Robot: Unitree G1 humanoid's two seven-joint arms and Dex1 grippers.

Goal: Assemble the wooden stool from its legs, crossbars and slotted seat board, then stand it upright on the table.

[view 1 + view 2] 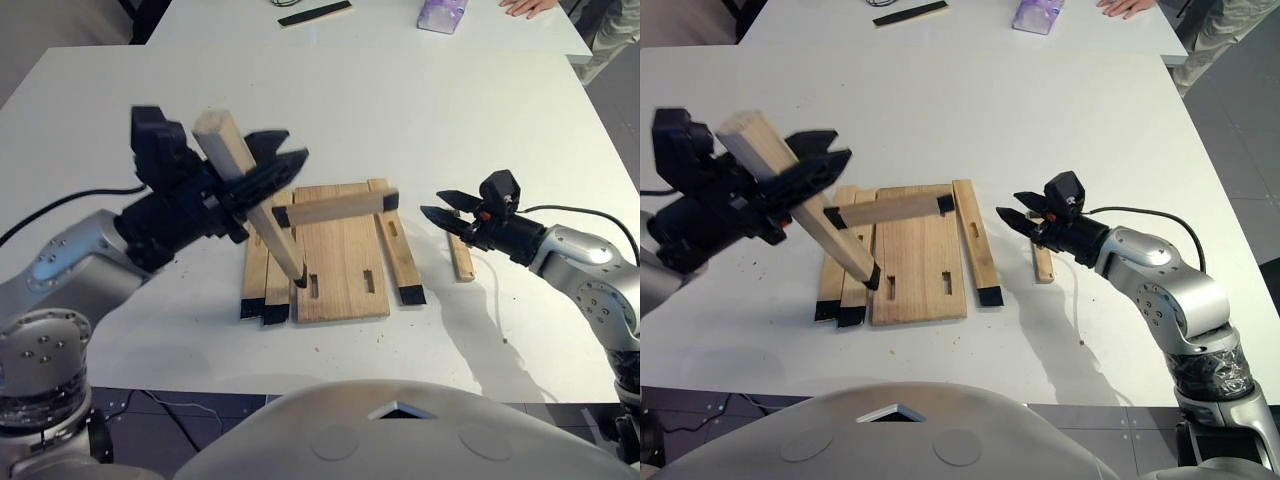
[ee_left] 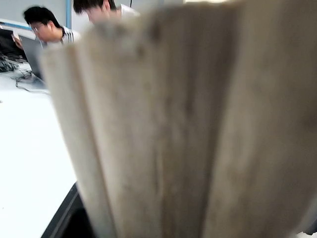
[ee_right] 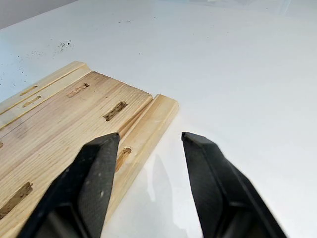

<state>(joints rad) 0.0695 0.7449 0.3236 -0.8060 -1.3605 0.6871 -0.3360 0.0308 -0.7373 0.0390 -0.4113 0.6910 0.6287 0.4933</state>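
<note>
Left gripper (image 1: 262, 166): pinched on a leg (image 1: 279, 241) near its upper end. The leg is tilted, with its dark tip down at a slot in the seat board (image 1: 345, 262).
Right gripper (image 1: 434, 204): fingers spread and empty, hovering just beside a loose leg (image 1: 398, 250) at the board's right side.
Seat board: flat, near the middle of the table's (image 1: 400, 100) near edge.
Handling: I judge the leg light and stiff with smooth faces. I'd grip across its flat sides, since it could twist while I seat it.

The right gripper (image 3: 150, 135) hangs low over the white surface (image 3: 237, 64), its black fingers (image 3: 91, 178) spread apart. Past the tips lies the slotted board (image 3: 59, 119), with a slotted leg (image 3: 148, 121) just beside its edge. Dark specks (image 3: 64, 45) dot the surface farther off.
</note>
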